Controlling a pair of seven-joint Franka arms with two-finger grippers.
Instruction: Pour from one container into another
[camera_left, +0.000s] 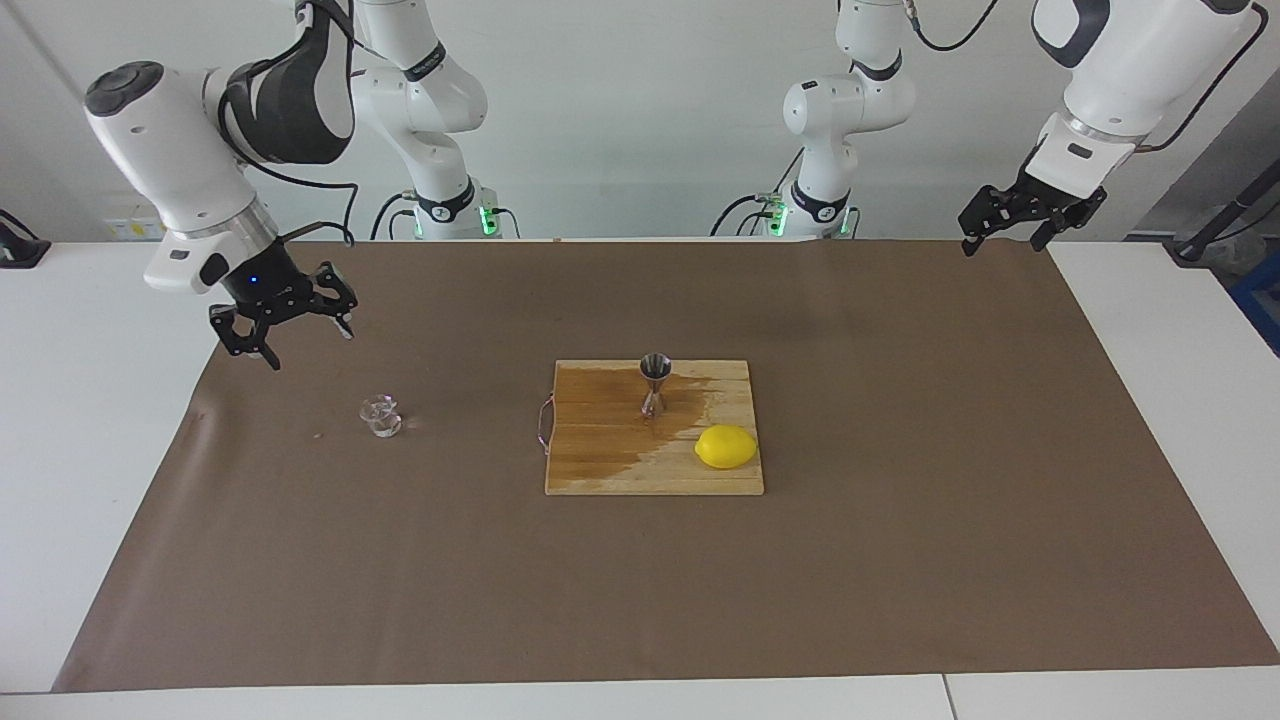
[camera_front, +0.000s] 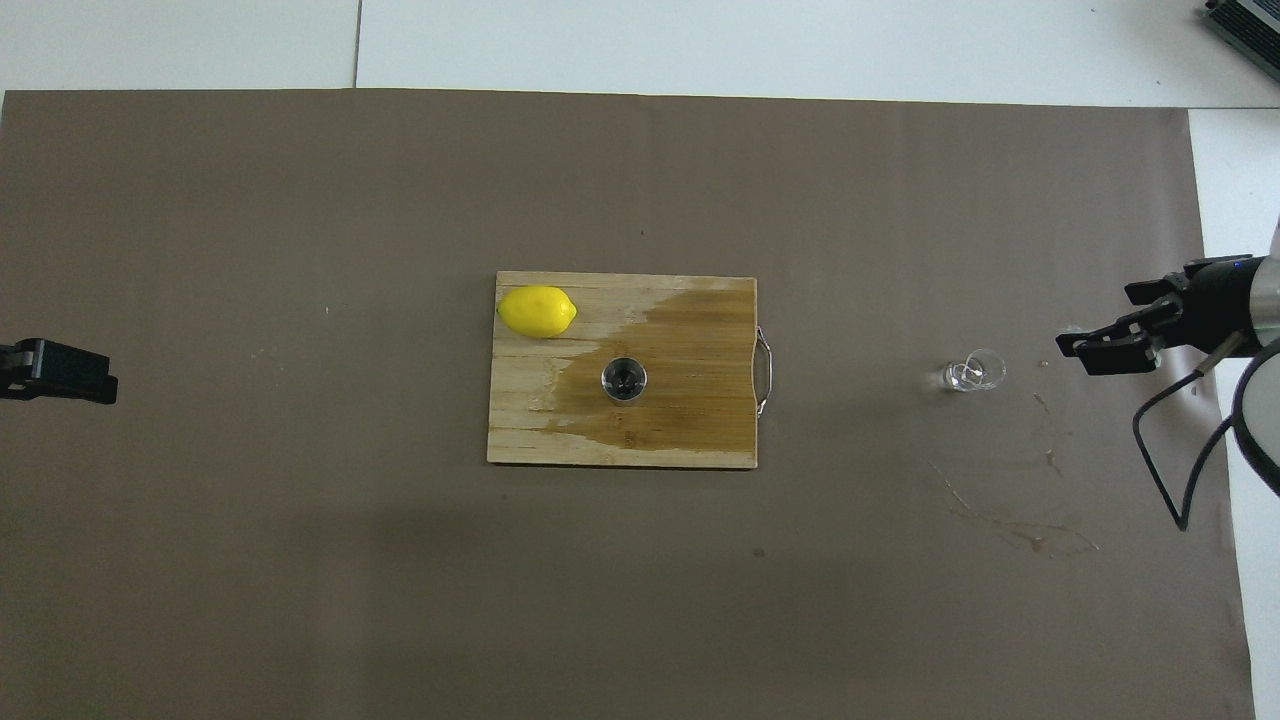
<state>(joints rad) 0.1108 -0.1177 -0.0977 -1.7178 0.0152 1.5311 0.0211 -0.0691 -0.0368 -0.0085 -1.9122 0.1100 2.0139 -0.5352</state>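
Risk: the glass cup was clear, small and faceted, so a side grasp could slip or tip it, in my judgement; a wet patch on the cutting board around the jigger suggested liquid there, and the narrow-waisted jigger might topple if the cup rim knocked it.
Risk, second: the jigger's mouth was small; a pour from too high or off-centre would likely add to the wet patch.
Glass cup: upright on the brown paper at the right arm's end of the bench, well apart from the board; contents could not be made out.
Jigger: upright on the board, shiny steel, hourglass shape, open mouth up; a lemon lay near it on the same board, farther from the robots.
Right tool: fingers spread wide, holding nothing, raised over the paper's edge, apart from the cup.
Left tool: spread wide, empty, waiting over the left arm's end of the bench.
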